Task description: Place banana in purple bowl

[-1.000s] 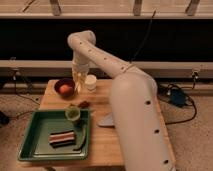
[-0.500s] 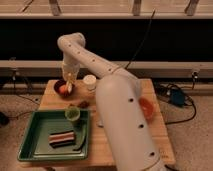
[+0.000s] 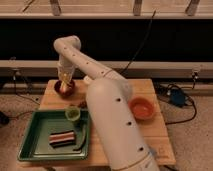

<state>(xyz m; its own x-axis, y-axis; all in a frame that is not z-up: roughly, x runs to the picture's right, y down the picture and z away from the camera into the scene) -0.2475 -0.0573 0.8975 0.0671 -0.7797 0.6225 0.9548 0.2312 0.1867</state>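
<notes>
- Gripper (image 3: 65,79) hangs at the end of the white arm (image 3: 107,107), directly over the purple bowl (image 3: 64,88) at the far left corner of the wooden table (image 3: 150,132).
- Whether its fingers are apart or closed, I cannot tell; the tip merges with the bowl below it.
- A pale yellow streak appears right at the gripper tip, above the bowl; it is probably the gripper's own fingers, though the view is too poor to be sure, and I cannot tell whether it touches the bowl.
- Purple bowl sits dark and round near the table's left rear edge, with something reddish showing inside it.
- Orange bowl (image 3: 141,108) stands on the right half of the table, well apart from the purple bowl, partly behind the arm's thick lower link.
- Green tray (image 3: 35,134) lies on the near left part of the table.
- Green cup (image 3: 73,114) stands upright at the tray's far right corner.
- Striped block (image 3: 62,138), with brown, pink and pale layers, lies flat in the middle of the tray.
- Dark curved strip (image 3: 82,140) lies in the tray just right of the block, near the arm.
- Arm rises from the near foreground, bends at a rounded elbow above the table's left side, and drops down to the gripper.
</notes>
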